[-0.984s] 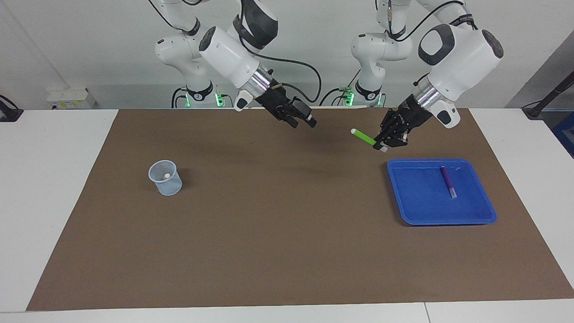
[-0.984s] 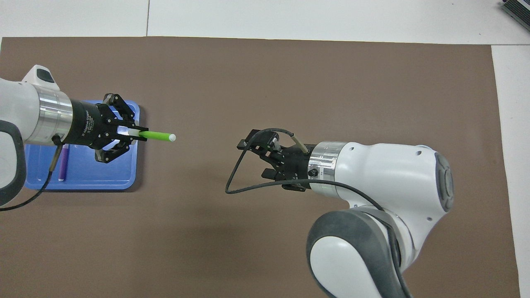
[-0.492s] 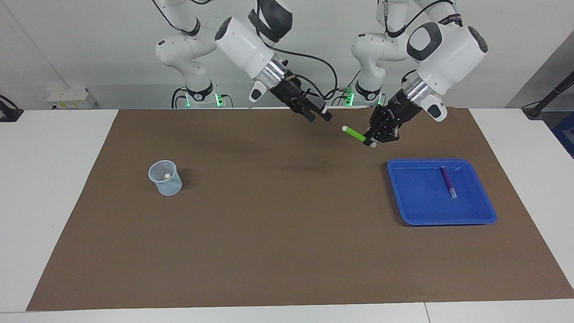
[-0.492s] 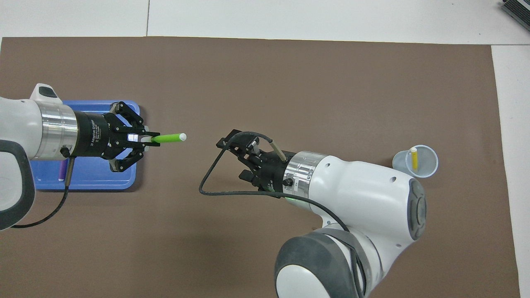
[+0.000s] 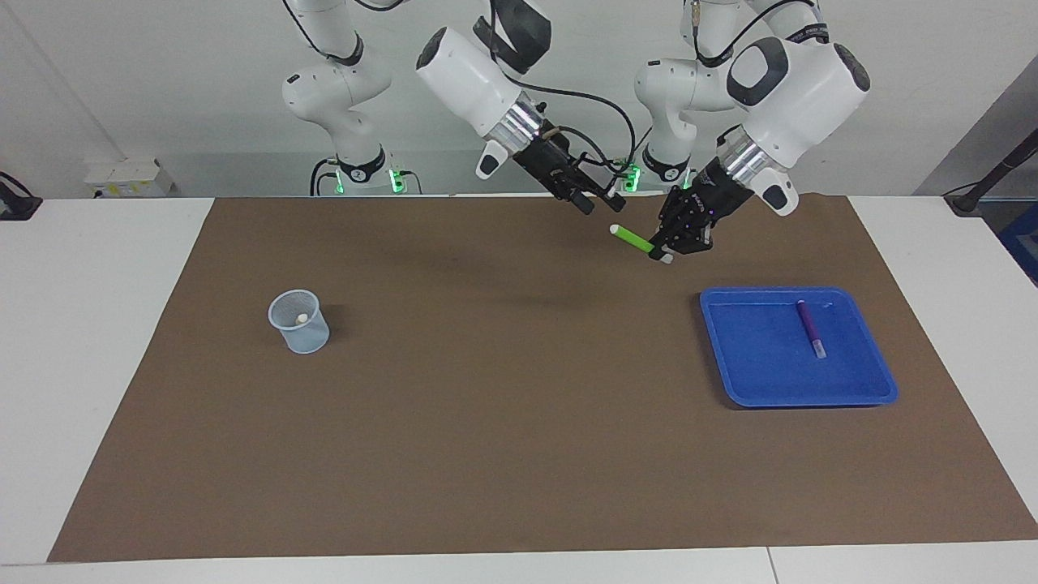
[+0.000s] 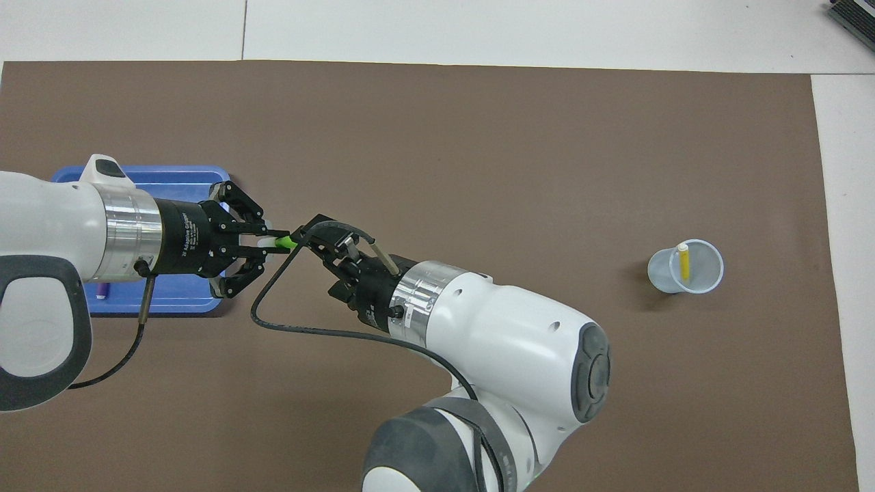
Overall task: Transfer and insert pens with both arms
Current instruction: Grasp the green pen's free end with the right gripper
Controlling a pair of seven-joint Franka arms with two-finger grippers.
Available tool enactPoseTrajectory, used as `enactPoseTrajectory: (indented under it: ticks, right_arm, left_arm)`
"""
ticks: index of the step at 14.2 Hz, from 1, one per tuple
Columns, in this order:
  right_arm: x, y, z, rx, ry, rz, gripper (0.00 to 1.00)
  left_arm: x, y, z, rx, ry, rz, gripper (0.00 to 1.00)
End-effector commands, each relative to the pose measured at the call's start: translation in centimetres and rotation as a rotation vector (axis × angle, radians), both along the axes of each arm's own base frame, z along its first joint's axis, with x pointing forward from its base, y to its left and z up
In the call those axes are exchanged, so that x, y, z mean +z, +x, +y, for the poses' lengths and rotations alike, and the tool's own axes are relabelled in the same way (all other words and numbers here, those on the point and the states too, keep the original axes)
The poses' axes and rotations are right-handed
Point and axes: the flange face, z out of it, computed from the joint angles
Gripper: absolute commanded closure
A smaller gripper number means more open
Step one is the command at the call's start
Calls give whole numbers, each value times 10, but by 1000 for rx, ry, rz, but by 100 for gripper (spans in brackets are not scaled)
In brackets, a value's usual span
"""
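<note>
Since the earlier frames both arms have drawn together over the brown mat [image 5: 519, 454], and the right gripper [image 5: 598, 199] now hangs just above the free whitish tip of the slim green marker pen [image 5: 634, 239]. The left gripper [image 5: 679, 243] is clamped on the pen's other end, holding it aloft and slanted over the mat, beside the blue plastic tray [image 5: 859, 389] on the side nearer the robots. The right gripper's fingers stand wide apart and hold nothing; from overhead [image 6: 321, 239] they cover the pen's tip, but the facing view shows a gap between them and the pen. A purple marker pen [image 5: 809, 327] lies flat in the tray. A yellow marker pen [image 6: 683, 263] stands in the translucent plastic cup [image 5: 300, 337] toward the right arm's end of the table.
</note>
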Motion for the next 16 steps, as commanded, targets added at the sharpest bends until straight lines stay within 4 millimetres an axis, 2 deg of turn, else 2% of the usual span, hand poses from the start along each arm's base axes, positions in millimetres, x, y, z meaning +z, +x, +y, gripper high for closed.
enactPoseTrajectory:
  ticks: [1,6,10,14,16]
  right_arm:
    - [5,12,0,-25,27,-5,2]
    - [2,14,0,-25,23,-7,34]
    - [2,18,-4,-32,23,-11,43]
    - [1,19,-4,-33,21,-11,61]
    - [1,19,-4,-33,21,-10,65]
  left_arm:
    - [2,-11,0,24,-19,-8,100]
    - [4,-13,0,19,-18,-6,100]
    - [7,-15,0,18,-19,-9,100]
    - [8,-16,0,16,-20,-10,100]
    - [8,-16,0,16,-20,-10,100]
